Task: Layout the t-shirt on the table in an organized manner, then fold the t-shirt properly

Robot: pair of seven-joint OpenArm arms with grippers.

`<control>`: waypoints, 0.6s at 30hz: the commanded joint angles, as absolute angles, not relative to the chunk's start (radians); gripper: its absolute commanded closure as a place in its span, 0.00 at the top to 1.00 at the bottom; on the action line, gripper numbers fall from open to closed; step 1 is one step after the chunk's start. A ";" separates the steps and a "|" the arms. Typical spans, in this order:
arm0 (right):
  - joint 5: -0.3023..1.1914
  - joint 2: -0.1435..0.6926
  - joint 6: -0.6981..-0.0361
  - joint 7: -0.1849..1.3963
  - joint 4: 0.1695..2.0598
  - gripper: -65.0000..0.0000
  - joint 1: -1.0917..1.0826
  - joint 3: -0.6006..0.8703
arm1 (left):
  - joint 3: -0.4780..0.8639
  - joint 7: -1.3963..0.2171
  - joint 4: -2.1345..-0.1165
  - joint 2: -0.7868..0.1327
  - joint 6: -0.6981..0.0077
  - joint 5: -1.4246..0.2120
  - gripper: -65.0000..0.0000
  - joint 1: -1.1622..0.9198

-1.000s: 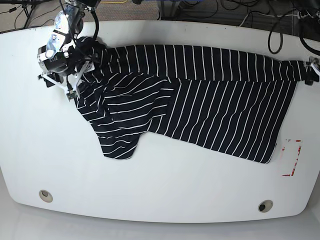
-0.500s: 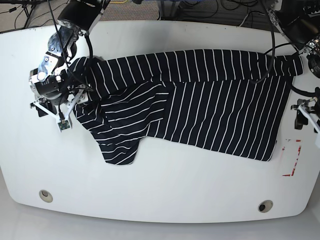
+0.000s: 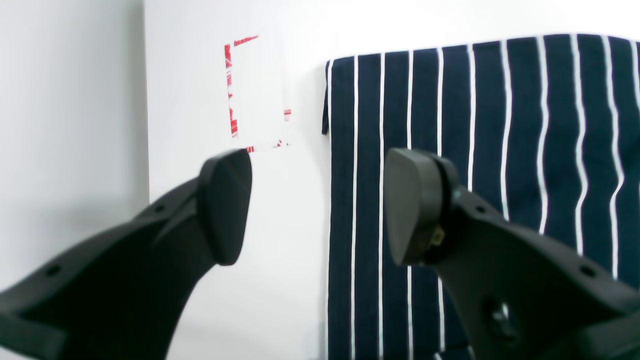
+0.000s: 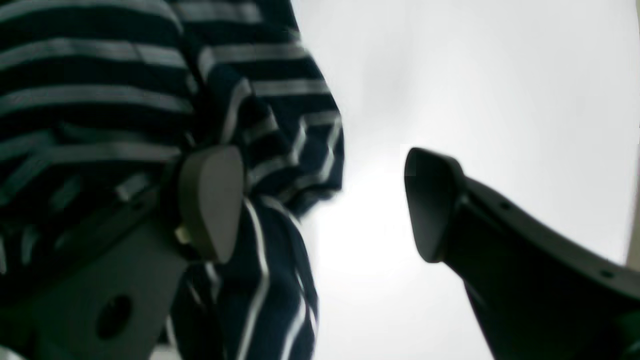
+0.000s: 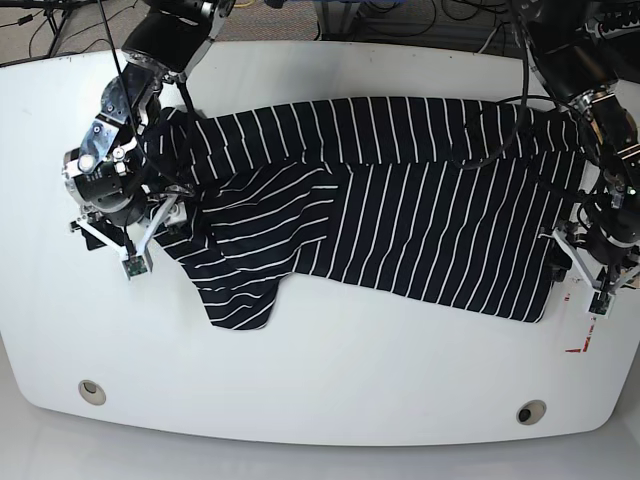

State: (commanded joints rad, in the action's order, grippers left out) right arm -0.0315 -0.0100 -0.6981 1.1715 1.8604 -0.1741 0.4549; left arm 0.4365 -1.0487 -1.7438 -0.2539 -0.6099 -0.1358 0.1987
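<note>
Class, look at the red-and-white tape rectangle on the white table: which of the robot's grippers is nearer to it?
Left. The left gripper hovers open right beside the red-and-white tape rectangle, at the striped t-shirt's edge. The right gripper is open at the table's opposite end, by the bunched sleeve.

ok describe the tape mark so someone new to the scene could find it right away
Start from the white table and follow the striped t-shirt to the end by the left gripper. Just past the hem there, on bare tabletop, lies the tape mark: a thin red-and-white rectangle outline, the only colour on the table.
</note>
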 joint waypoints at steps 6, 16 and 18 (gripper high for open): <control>-0.031 -0.019 -0.698 1.066 1.689 0.72 -0.216 0.455 | 0.435 -0.963 -1.649 -0.229 -0.610 -0.136 0.60 0.200; -0.031 -0.013 -0.698 0.961 1.569 0.36 -0.220 0.453 | 0.398 -0.895 -1.448 -0.222 -0.608 -0.134 0.25 0.249; -0.031 -0.002 -0.698 0.943 1.547 0.34 -0.216 0.453 | 0.397 -0.871 -1.397 -0.222 -0.608 -0.134 0.14 0.254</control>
